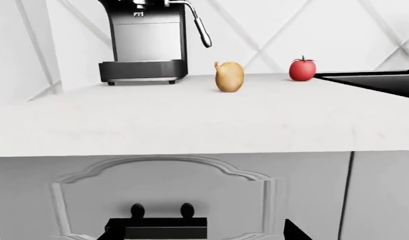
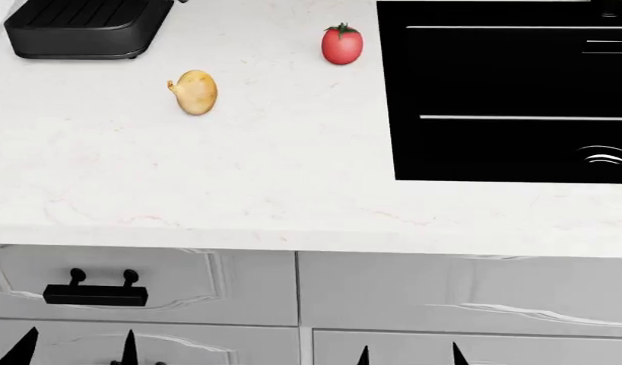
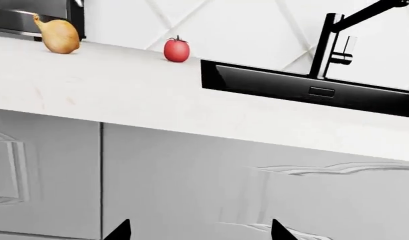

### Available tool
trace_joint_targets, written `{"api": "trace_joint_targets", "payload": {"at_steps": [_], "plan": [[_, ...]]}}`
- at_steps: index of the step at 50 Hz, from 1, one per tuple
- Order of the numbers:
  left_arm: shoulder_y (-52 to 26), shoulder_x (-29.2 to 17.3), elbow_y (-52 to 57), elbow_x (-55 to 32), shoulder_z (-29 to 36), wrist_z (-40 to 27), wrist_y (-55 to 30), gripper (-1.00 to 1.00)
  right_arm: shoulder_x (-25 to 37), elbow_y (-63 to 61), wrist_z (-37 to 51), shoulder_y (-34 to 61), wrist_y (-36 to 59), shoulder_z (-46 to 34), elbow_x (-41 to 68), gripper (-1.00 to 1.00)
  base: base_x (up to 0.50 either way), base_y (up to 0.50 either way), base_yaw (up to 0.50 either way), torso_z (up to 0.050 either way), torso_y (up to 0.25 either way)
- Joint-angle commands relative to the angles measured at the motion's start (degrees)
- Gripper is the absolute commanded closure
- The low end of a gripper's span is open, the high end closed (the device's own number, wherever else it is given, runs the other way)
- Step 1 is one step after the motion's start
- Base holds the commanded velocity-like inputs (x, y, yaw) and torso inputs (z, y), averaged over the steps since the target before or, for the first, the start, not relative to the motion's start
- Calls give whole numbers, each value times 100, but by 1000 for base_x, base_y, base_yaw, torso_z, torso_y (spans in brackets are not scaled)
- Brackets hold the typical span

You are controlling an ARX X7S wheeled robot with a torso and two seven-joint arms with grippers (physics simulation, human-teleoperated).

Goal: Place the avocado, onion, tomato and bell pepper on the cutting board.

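Two of your task's things lie on the white counter (image 2: pixel 290 190), the onion (image 2: pixel 195 92) near the black coffee machine (image 2: pixel 83 29) and the tomato (image 2: pixel 341 44) beside the black sink (image 2: pixel 514 144), while both your grippers, left (image 2: pixel 76 348) and right (image 2: pixel 407 354), wait low before the drawers with fingertips spread apart, holding nothing.

Only black, sharply pointed fingertips (image 2: pixel 22 346) are showing of the robot, poking up as plain matte triangular spikes, with no markings showing on them.
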Motion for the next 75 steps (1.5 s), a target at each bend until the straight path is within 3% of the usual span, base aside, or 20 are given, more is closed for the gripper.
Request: {"api": "trace_joint_targets", "payload": {"at_steps": [1,13,27,29,32,38,43,50,63,75], "plan": [[108,-300,1383,-231,-134,-268,-1103,-100,237,-1206,13,58,1005,82,129,-100,0,0,0,0,0],[-145,-718,2950,-897,-440,-514,-2785,-100,435,-2799,155,411,2784,231,316,-100,0,0,0,0,0],[-1070,-1117,4287,-2017,-1105,-805,-4630,-100,653,-4037,162,1412,4822,652,642,-100,0,0,0,0,0],[-1425,-1186,4585,-2412,-1349,-972,-5194,-100,609,-4160,107,1671,5228,854,827,-100,0,0,0,0,0],[-1672,-1332,4693,-2502,-1343,-922,-5313,-100,566,-4297,24,1923,5599,1015,1029,-100,0,0,0,0,0],[-2434,-1342,4835,-3589,-1917,-1142,-6238,-100,596,-4510,-96,2757,6460,1208,1318,-100,0,0,0,0,0],[-3177,-1393,4659,-4400,-2247,-1361,-6945,-100,681,-4363,-225,3409,6945,1372,1454,-100,0,0,0,0,0],[-4097,-1413,4094,-4822,-2374,-1516,-7358,-100,804,-3899,-439,4350,7287,1441,1586,-100,0,0,0,0,0],[-5600,-1594,2782,-4254,-1683,-1181,-7180,-100,947,-2650,-870,6188,7534,1341,1759,-100,0,0,0,0,0],[-6312,-1467,1873,-4277,-1506,-966,-7263,-100,1033,-1867,-1095,6806,7335,1036,1756,-100,0,0,0,0,0]]}}
